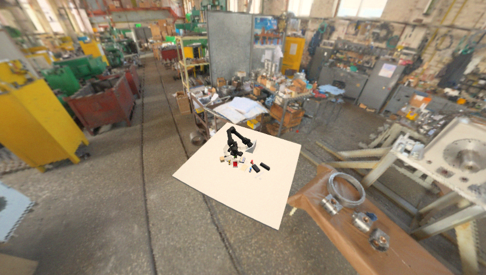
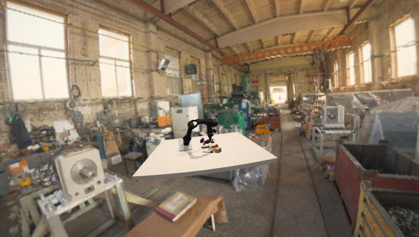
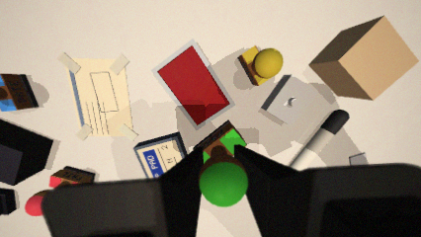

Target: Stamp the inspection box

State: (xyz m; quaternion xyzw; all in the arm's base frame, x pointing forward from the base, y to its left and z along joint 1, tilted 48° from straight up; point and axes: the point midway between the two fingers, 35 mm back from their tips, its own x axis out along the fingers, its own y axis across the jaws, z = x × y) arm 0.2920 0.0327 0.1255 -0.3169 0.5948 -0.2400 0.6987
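My gripper is shut on a stamp with a green knob, held above the bench; its lettering is not readable. The open red ink pad lies ahead of the stamp in the wrist view. A flat case labelled STAMP PAD, blue, lies just left of the held stamp, partly behind a finger. The card is taped down left of the red pad. Its outlined box shows no print. The stamp's underside is hidden.
A yellow-knobbed stamp, a grey case, a dark-capped marker and a wooden block lie to the right. A blue stamp, a red-knobbed stamp and a black block lie left.
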